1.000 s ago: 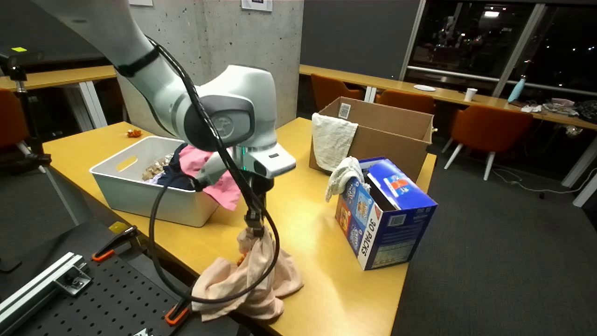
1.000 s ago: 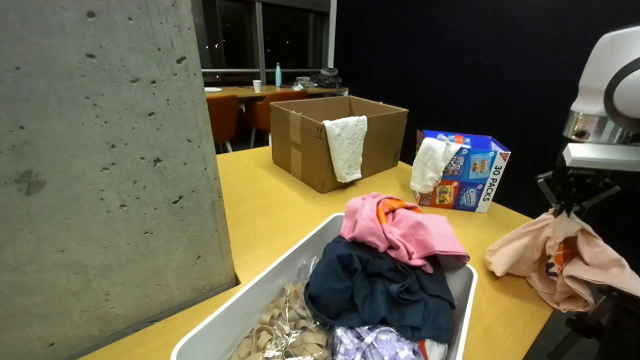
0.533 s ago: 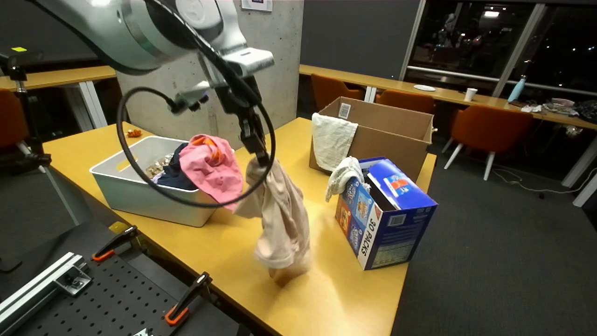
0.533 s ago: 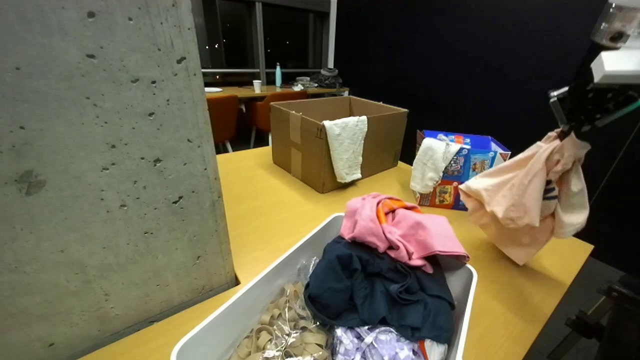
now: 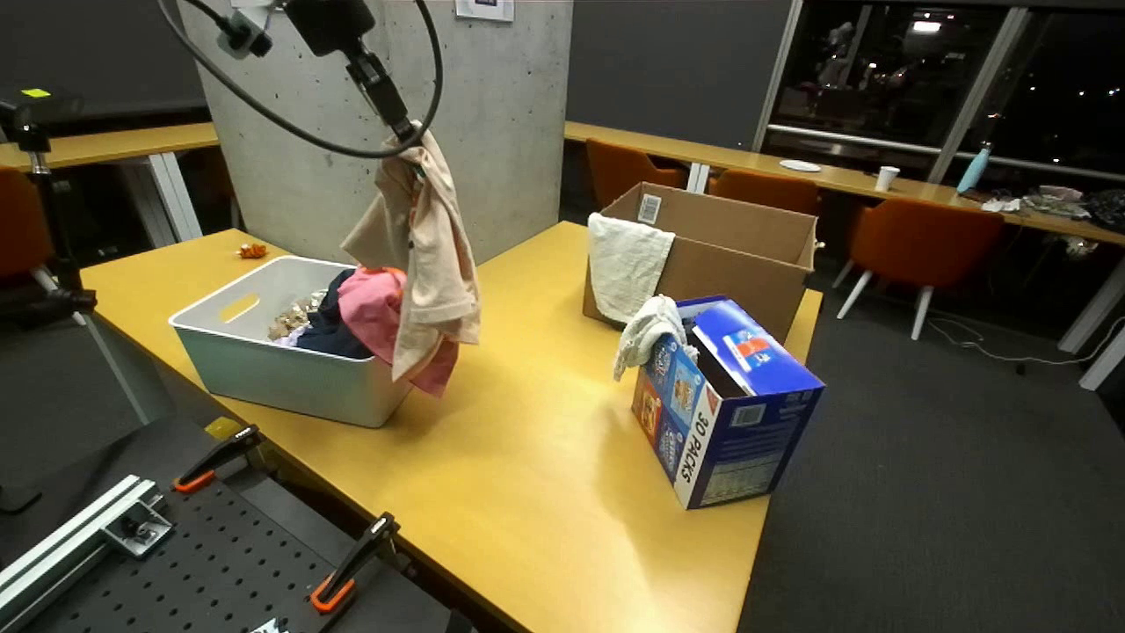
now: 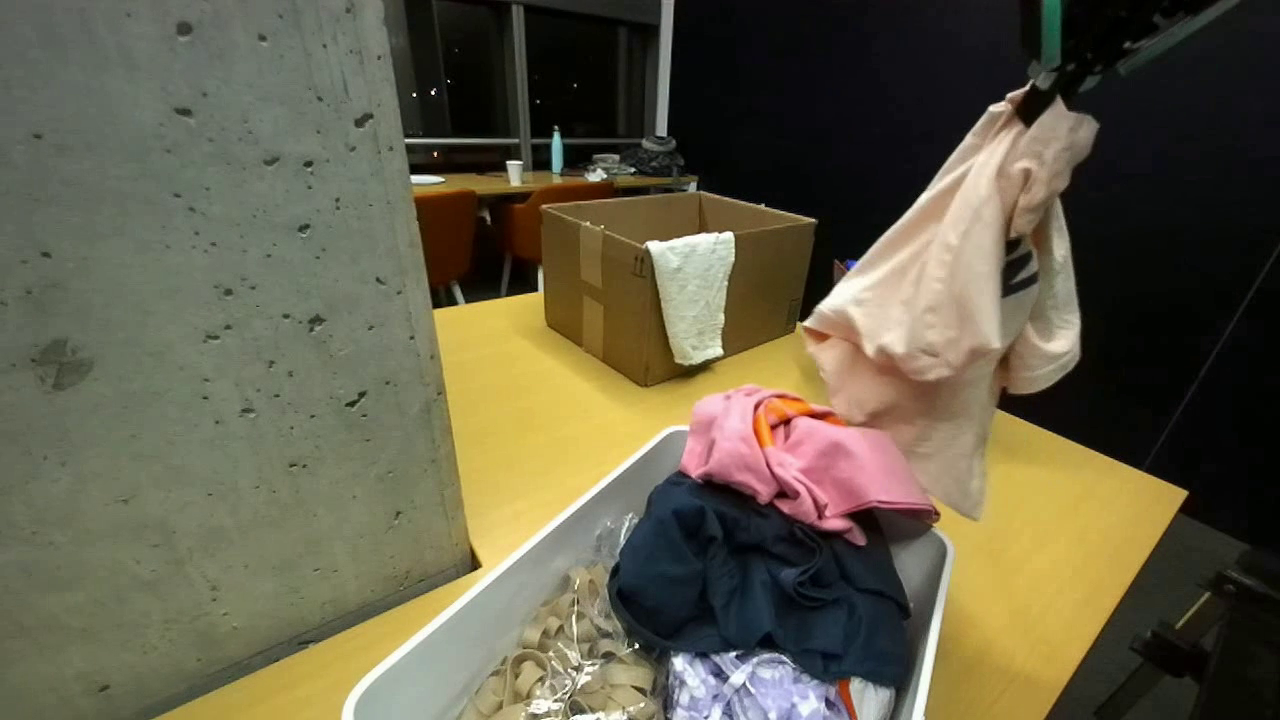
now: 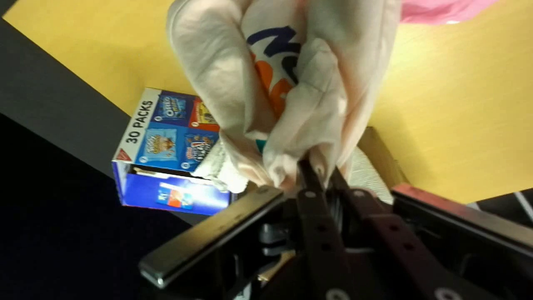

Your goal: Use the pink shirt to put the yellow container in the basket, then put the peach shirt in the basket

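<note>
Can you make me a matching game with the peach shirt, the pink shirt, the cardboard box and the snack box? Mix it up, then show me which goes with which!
Things:
1. peach shirt
2. pink shirt
3. cardboard box
4. snack box

Clues:
A. printed with "30 PACKS"
B. draped over the rim of the basket
C. brown on the outside
D. dangling from the tool

Right pairs: 1-D, 2-B, 3-C, 4-A

Concrete pillar (image 6: 220, 350) beside yellow table (image 5: 527, 457); orange chairs (image 5: 932, 242) near dark windows (image 5: 879, 83); dark floor (image 5: 923, 492).
</note>
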Motion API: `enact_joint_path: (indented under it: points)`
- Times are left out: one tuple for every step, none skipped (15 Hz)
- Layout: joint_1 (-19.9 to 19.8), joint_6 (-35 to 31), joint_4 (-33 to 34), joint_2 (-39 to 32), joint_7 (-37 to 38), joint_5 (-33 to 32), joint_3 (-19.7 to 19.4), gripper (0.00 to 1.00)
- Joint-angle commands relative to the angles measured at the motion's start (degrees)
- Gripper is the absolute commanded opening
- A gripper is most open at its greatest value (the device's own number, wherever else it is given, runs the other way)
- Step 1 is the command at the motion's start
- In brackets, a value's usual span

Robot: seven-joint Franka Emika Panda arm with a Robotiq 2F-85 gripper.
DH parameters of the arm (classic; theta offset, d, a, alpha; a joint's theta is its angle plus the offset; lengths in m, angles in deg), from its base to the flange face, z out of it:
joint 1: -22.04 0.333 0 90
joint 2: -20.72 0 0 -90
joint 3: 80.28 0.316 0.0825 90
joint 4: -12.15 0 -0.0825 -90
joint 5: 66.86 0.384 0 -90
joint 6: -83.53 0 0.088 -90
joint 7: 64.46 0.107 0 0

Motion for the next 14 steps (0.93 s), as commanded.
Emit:
enact_joint_path:
  points:
    - [0.33,-0.54,7.44,-7.15,-5.65,1.62,3.59,0.02]
    - [0.63,-1.12,9.42,-9.85,-7.27,2.14,4.15,0.02]
    - [1.10,-0.94,11.36,-12.27,-8.82,2.82,4.60,0.02]
    - [1.78,-0.93,13.46,-15.39,-10.69,3.76,4.90,0.02]
    - [2.51,-0.41,15.40,-18.03,-12.44,4.52,5.03,0.02]
    - [3.25,0.14,16.88,-19.95,-14.23,5.56,5.05,0.02]
    - [3.97,-0.16,17.80,-21.80,-16.41,7.05,5.00,0.02]
    - [4.77,-0.15,18.83,-23.61,-18.48,8.76,5.09,0.02]
    - [5.53,0.04,19.49,-25.21,-20.44,10.49,5.16,0.02]
    - [6.19,0.44,19.36,-26.25,-22.27,12.53,5.28,0.02]
    - [6.84,0.94,19.26,-26.92,-23.85,14.37,5.39,0.02]
    - [7.19,0.96,18.45,-27.44,-26.06,16.76,5.67,0.02]
    - [7.66,1.33,18.03,-27.95,-27.72,18.69,5.83,0.02]
    - [7.81,1.42,17.90,-28.97,-30.24,21.09,6.16,0.02]
